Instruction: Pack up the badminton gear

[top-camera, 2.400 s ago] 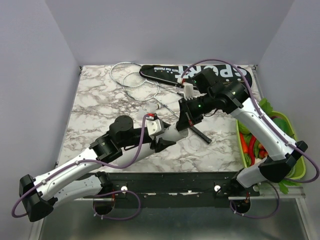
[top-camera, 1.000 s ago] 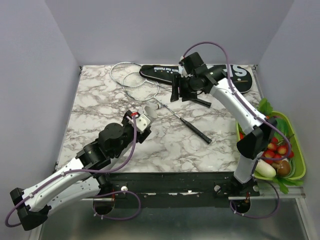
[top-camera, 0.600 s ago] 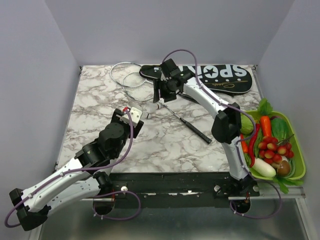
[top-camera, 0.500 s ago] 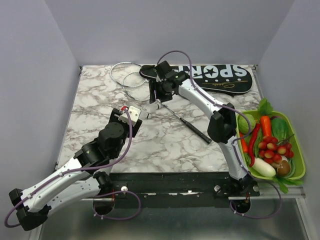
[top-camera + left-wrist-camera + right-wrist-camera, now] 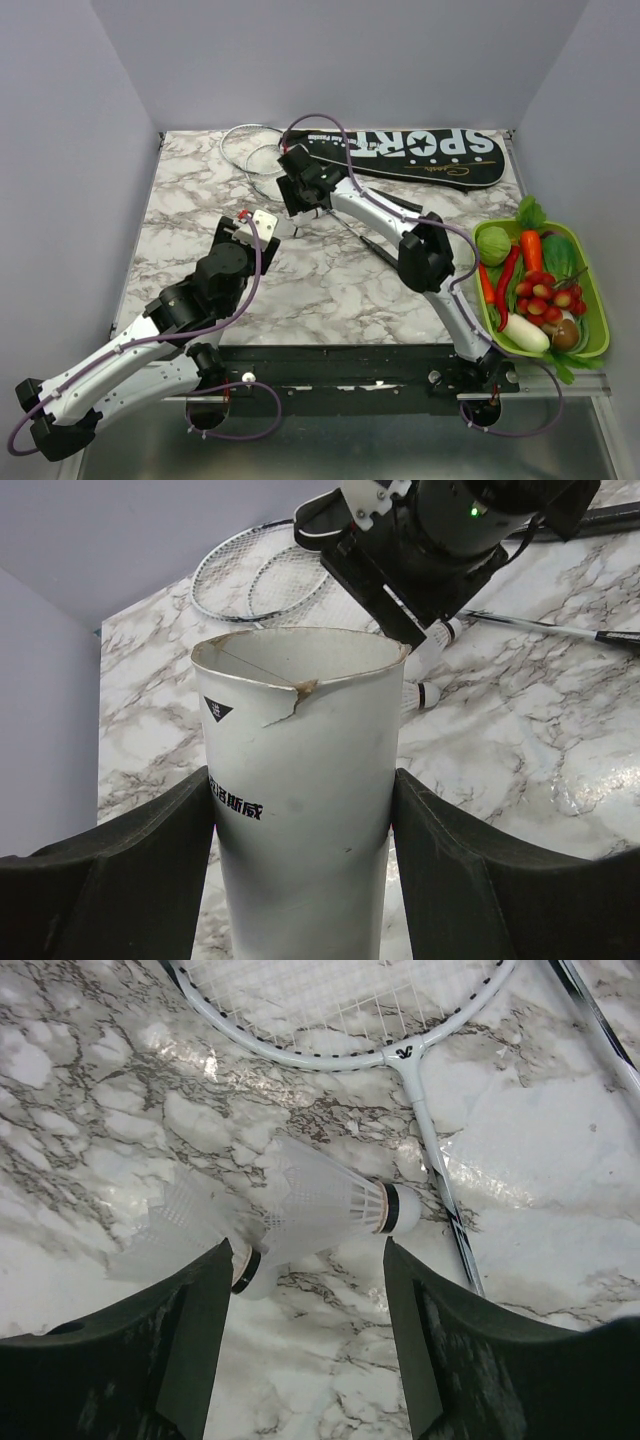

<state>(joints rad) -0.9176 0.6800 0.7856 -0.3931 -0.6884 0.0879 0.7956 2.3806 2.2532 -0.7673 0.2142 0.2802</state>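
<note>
Nothing is packed yet: both rackets [image 5: 262, 160] lie on the surface [image 5: 190, 210] near its far edge beside the black bag [image 5: 420, 155], with two shuttlecocks [image 5: 320, 1205] loose by one shaft. The right pincer [image 5: 305, 1330] hangs spread apart over them, and the left pincer [image 5: 300, 790] is clamped on a white tube [image 5: 300, 720]. A vegetable tray [image 5: 600, 340] sits well aside.

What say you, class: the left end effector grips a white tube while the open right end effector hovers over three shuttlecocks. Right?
Wrong count: the right wrist view shows two shuttlecocks, not three, under the open right end effector. The left end effector does grip the white tube.
</note>
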